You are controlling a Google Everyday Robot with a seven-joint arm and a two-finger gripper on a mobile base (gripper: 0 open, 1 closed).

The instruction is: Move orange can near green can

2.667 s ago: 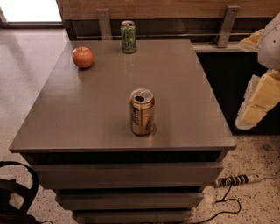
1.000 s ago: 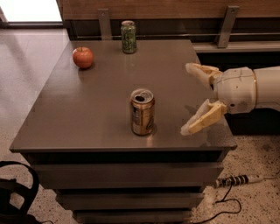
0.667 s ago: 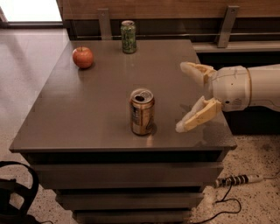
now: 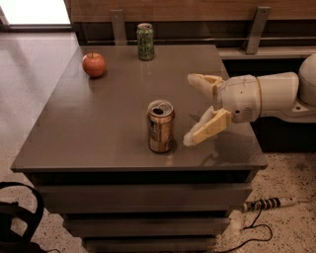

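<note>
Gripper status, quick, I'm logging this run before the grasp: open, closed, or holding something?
Gripper: open, jaws spread wide, holding nothing; it is beside the orange can, not touching it.

A grey table (image 4: 98, 128) fills the centre of the frame on a glossy pale floor (image 4: 29, 74). A wood-panelled wall (image 4: 197, 10) runs along the top, with bright light at upper left. The gripper (image 4: 188, 109) hovers at centre right, fingers spread.

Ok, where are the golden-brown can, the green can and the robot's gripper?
Golden-brown metal can (image 4: 161, 129), camera view, its label.
Slim green can (image 4: 145, 43), camera view, its side.
Gripper (image 4: 188, 109), camera view, between open fingertips, right of the golden-brown can.
</note>
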